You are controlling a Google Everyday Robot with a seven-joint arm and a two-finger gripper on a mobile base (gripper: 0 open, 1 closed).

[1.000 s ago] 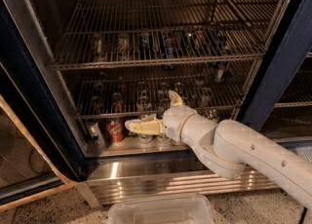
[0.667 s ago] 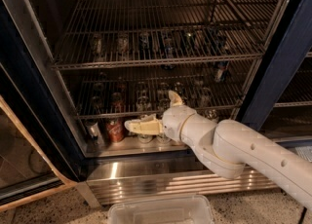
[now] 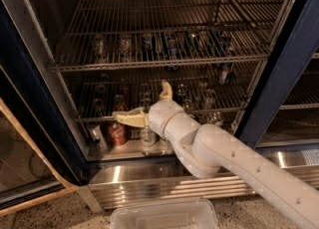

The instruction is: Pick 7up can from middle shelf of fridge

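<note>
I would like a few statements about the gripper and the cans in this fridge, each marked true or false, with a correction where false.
1. The gripper is inside the open fridge, in front of the lower wire shelves. True.
2. The fingers are shut on the 7up can. False: they are spread wide, one pointing left and one pointing up, and hold nothing.
3. A red can stands on the lowest level of the fridge, just under the left-pointing finger in the view. True.
4. The arm enters from the upper left. False: it comes in from the lower right.
5. The clear plastic container sits on a wire shelf. False: it is on the floor in front of the fridge.
</note>
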